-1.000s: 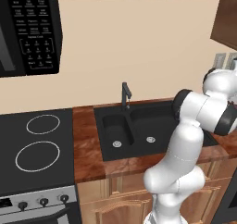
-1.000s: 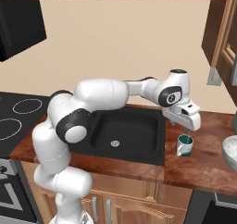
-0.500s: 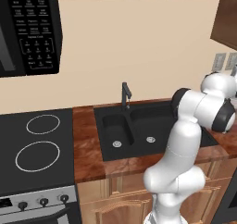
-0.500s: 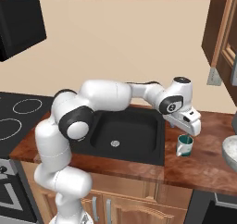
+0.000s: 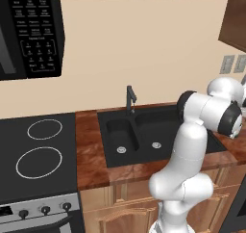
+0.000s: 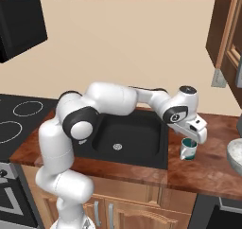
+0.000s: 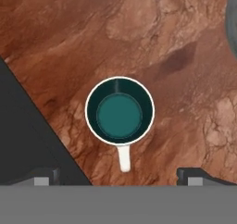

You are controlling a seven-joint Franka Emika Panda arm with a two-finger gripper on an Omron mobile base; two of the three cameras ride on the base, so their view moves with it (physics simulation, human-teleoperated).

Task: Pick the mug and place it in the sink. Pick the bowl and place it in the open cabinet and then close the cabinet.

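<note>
The mug [image 7: 120, 112], white with a teal inside, stands upright on the wooden counter just right of the sink [image 6: 127, 138]. In the right base view the mug [image 6: 188, 149] sits directly under my gripper [image 6: 194, 137]. My gripper [image 7: 119, 177] is open, its fingertips [image 7: 44, 177] spread wider than the cup, whose handle points toward me. The grey speckled bowl [image 6: 235, 156] rests at the counter's right edge. The brown cabinet [image 6: 227, 29] hangs open above it. The sink [image 5: 144, 135] with its dark faucet [image 5: 129, 98] holds nothing.
A black stove top [image 5: 41, 150] lies left of the sink, with a microwave [image 5: 29, 30] above it. Wall outlets [image 5: 233, 63] sit behind the arm. The bowl's rim [image 7: 231, 15] lies close to the mug.
The hand has swung a little right and come down, so it now hangs just over the mug. Mug and bowl have not moved.
</note>
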